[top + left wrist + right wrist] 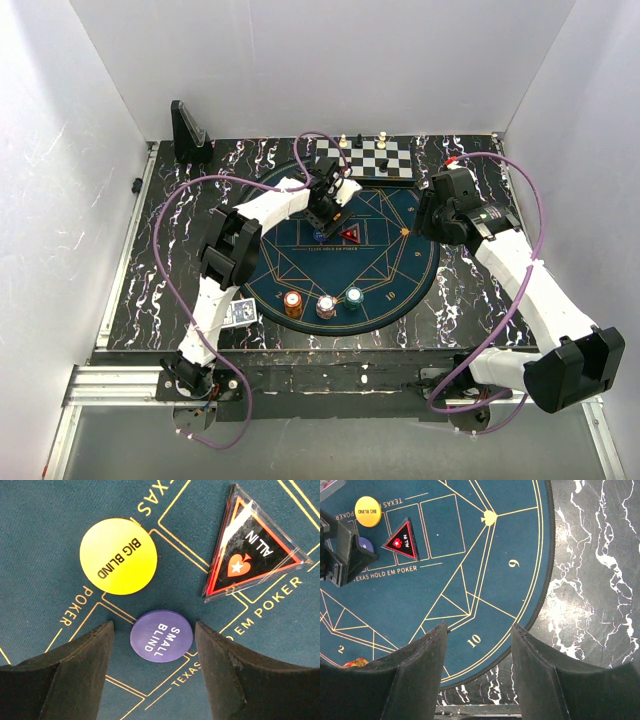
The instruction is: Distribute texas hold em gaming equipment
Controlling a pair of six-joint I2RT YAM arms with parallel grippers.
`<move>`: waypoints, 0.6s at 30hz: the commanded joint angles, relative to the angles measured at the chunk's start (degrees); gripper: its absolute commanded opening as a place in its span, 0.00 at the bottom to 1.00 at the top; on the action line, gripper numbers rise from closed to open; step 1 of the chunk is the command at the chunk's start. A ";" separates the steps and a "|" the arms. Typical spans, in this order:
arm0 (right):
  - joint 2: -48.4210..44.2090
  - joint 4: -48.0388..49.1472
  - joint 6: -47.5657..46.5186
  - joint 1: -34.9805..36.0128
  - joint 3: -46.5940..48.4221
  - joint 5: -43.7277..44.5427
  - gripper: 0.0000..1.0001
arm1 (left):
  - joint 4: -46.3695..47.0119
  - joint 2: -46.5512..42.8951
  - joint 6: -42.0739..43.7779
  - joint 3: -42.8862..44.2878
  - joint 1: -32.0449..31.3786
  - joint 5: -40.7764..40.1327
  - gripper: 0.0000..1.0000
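- I have the left gripper (154,645) down over the middle of the round blue mat (400,275); its two dark fingers (82,665) straddle the small blue SMALL BLIND disc (161,636), one on each side.
- In the left wrist view there is a sliver of felt between each finger and the disc's edge; the jaws look drawn in close around it, but I cannot tell whether they pinch it yet; I judge this to be the grasp of that marker.
- The relation that matters: the disc is tilted, dead centre between the pads, slightly ahead of the fingertips; being round it has no long axis, so the wrist angle hardly counts; only depth does.
- The yellow BIG BLIND disc (118,556) sits just beyond and to the left in that view; the red ALL IN triangle (250,550) lies beyond and right, its long point aimed away from me; both are apart from the fingers.
- The left arm is plainly nearer; the right gripper (479,645) hangs over the mat's rim by the 10 mark, jaws apart and holding nothing.
- Three chip stacks (325,304) stand along the mat's near edge; playing cards (239,313) lie off the mat by the left arm.
- The chessboard (378,158) stays out of this.
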 commanded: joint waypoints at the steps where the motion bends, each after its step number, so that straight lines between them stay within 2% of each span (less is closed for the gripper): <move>1: 0.03 1.03 -0.16 0.15 0.61 -0.03 0.60 | 1.72 0.05 -0.43 -1.43 0.05 1.52 0.63; 4: -0.15 1.29 0.01 0.06 0.09 -0.11 0.58 | 2.51 -0.56 -0.17 -3.01 0.05 1.18 0.57; 7: -0.15 1.38 0.19 0.15 -0.09 -0.20 0.56 | 3.21 -1.61 0.88 -4.94 0.05 -0.66 0.43; 14: -0.32 1.55 0.72 0.15 0.00 -0.38 0.53 | 4.62 -5.13 2.73 -10.92 0.40 -6.02 0.34; 18: -0.32 1.64 0.89 0.06 0.08 -0.99 0.52 | 4.28 -7.24 1.86 -13.56 2.94 -8.83 0.27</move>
